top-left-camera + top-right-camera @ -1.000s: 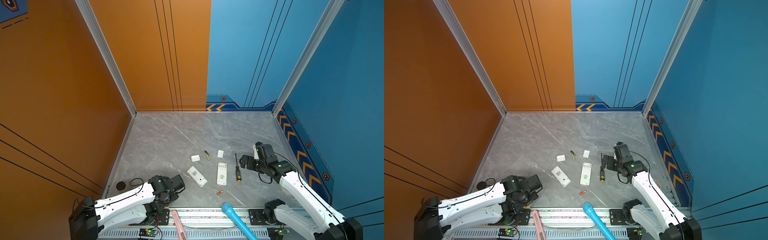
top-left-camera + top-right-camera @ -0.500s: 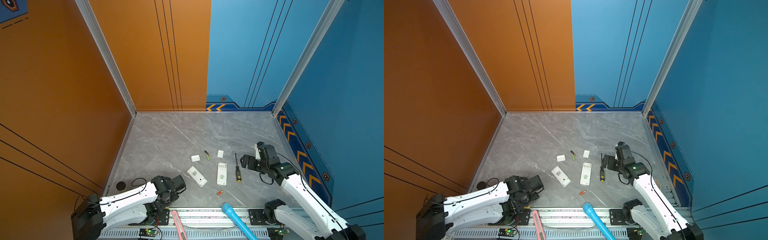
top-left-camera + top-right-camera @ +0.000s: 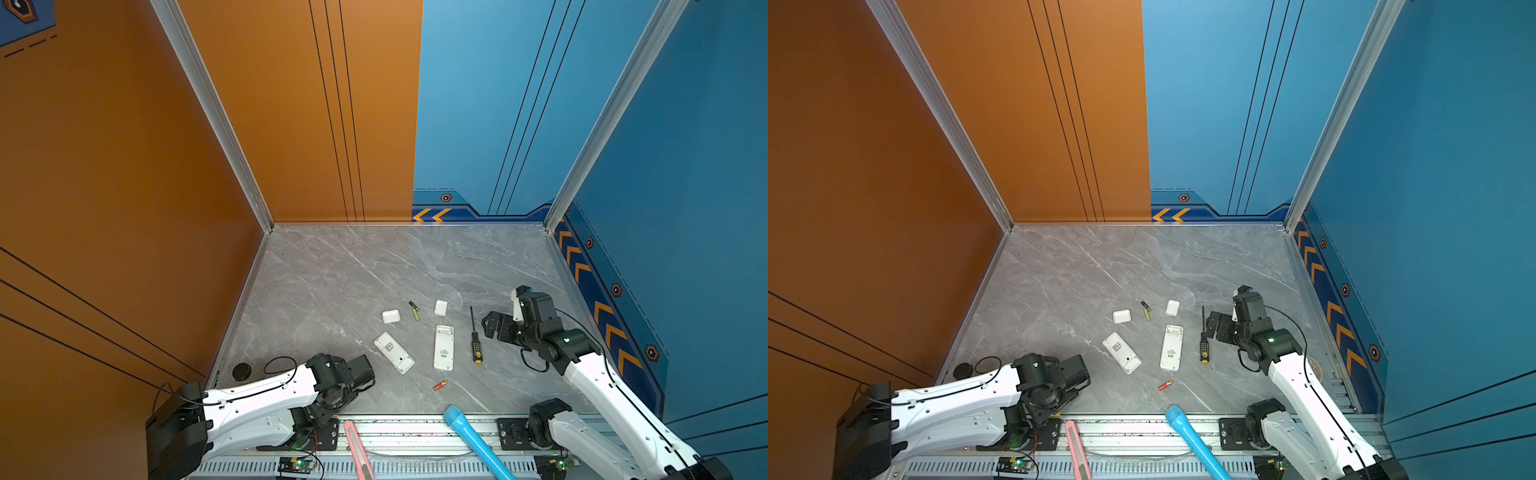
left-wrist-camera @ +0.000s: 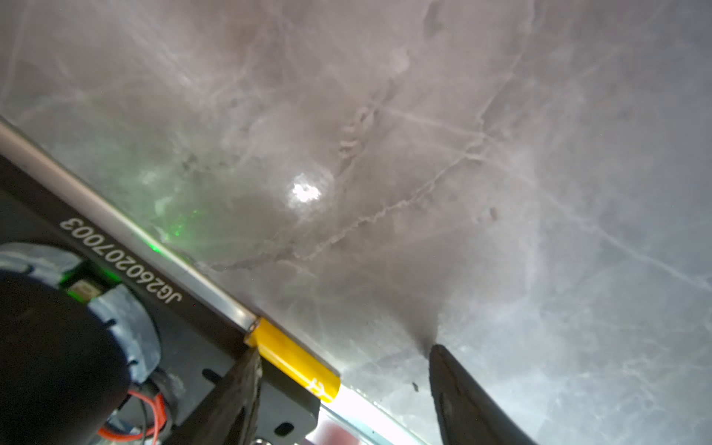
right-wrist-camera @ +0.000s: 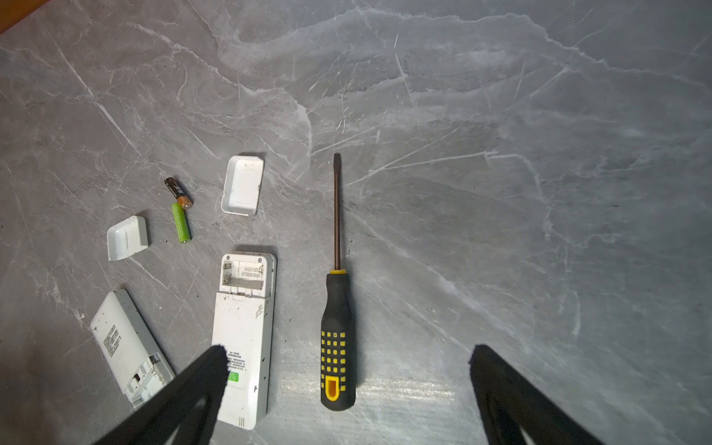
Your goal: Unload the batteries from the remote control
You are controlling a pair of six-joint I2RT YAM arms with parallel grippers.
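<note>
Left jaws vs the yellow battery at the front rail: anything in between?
Nothing visible. The yellow battery lies along the rail, right beside one jaw of the open left gripper; no other object sits between them.

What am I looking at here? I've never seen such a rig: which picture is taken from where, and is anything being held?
Two white robot arms stand at a grey table, each ending in a two-fingered gripper. Two pictures come from one camera head overhead, nearly alike. The other two come from cameras on the arms' wrists, looking past the fingers. On the table lie two remotes with their covers off, a screwdriver, a green battery, a black battery and a red-orange battery. A yellow battery lies at the table's near edge, between the open fingers of the left gripper, close to one finger, not gripped. The right gripper hangs open near the screwdriver. Nothing is held.
</note>
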